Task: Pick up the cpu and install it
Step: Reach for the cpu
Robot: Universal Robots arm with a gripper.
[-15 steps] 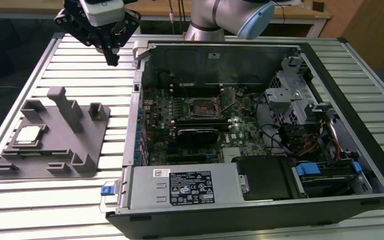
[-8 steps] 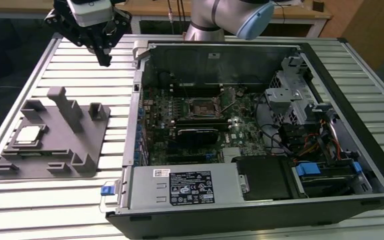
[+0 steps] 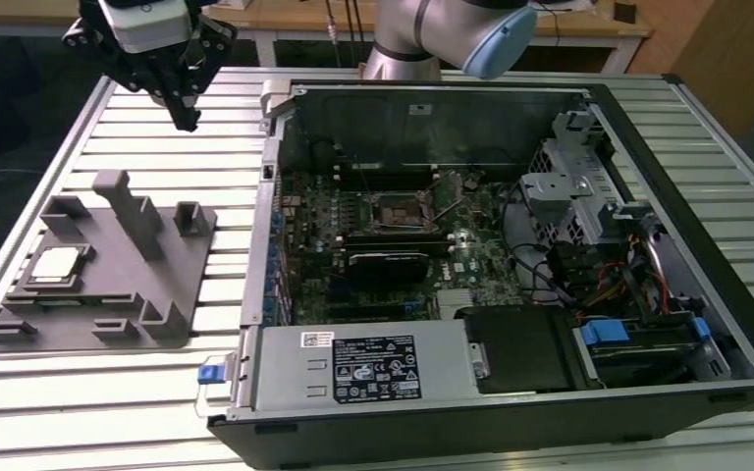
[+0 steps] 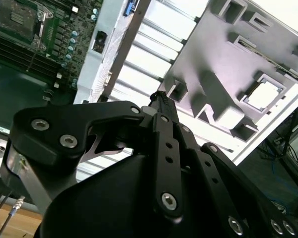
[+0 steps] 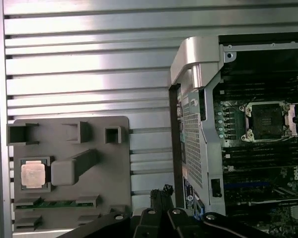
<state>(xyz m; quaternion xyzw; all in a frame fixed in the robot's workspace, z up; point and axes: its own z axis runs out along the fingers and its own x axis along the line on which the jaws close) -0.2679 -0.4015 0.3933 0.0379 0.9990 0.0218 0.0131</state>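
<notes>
Gripper (image 3: 188, 119) hangs clenched on nothing, well apart from your cpu (image 3: 56, 265), which lies in the grey fixture (image 3: 115, 294). Socket (image 3: 401, 208) sits empty, so you have both pick and install left.

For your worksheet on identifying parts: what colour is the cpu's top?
Silver cpu; best in the first wrist view.

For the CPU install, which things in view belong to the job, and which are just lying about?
Belongs to the job:
cpu, sitting in the grey fixture
black socket on the motherboard
hand, up above the fixture, holding nothing

Just lying about:
power supply
cables
drive cage
</notes>
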